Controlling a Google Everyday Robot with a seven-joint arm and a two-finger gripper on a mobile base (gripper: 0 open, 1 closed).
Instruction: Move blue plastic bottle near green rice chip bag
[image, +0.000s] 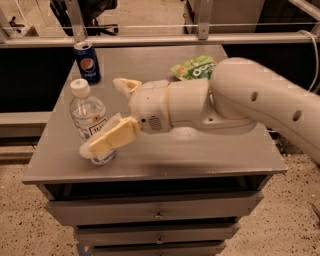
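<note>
Camera view: the blue plastic bottle (86, 112) stands upright at the left of the grey worktop (200, 155), white cap on, close to the left edge. The gripper (102, 116) is at the bottle, reaching in from the right. Fingers (112, 140) are spread, not clamped: one lies across the front of the bottle's lower part, the other sticks up just right of and behind the bottle, apart from it. Cannot tell if the front finger touches the plastic. The green rice chip bag (194, 67) lies flat at upper centre-right, well apart from the bottle, its right end hidden behind the arm. A Pepsi can (87, 61) stands at the upper left, behind the bottle.

Step in hand looks like the grasp, with the carry not begun. To do it well:
- centre the bottle between the fingers before squeezing
- grip the body low, not the cap
- squeeze gently, since thin plastic likely buckles
- lift a little, carry right and back, and set it down upright just beside the bag, not on it
- stay off the can
</note>
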